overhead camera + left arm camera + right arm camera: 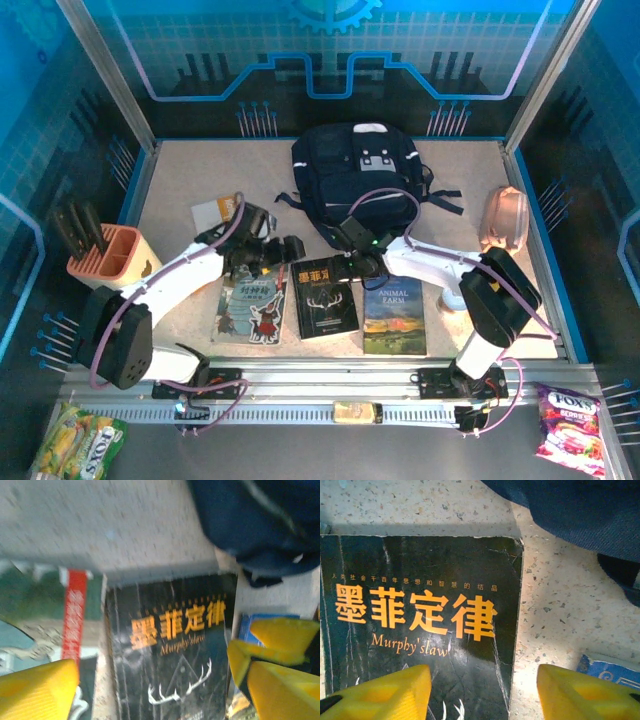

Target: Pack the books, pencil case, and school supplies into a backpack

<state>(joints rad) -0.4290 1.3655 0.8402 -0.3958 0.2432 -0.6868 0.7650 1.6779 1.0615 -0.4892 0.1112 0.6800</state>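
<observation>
Books crowd your black cover [325,297]: grey-teal one [250,308] at nine o'clock, Animal Farm [394,315] at three, backpack [365,180] at twelve. Left gripper [288,252] and right gripper [338,268] hover above, jaws apart, empty.

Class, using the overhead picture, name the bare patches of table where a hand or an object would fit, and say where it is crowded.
Free: the back-left corner, between the orange-yellow pad and the backpack; the back-right strip between backpack and pencil case. Crowded: the middle, where the left gripper and right gripper hang over the black book.
</observation>
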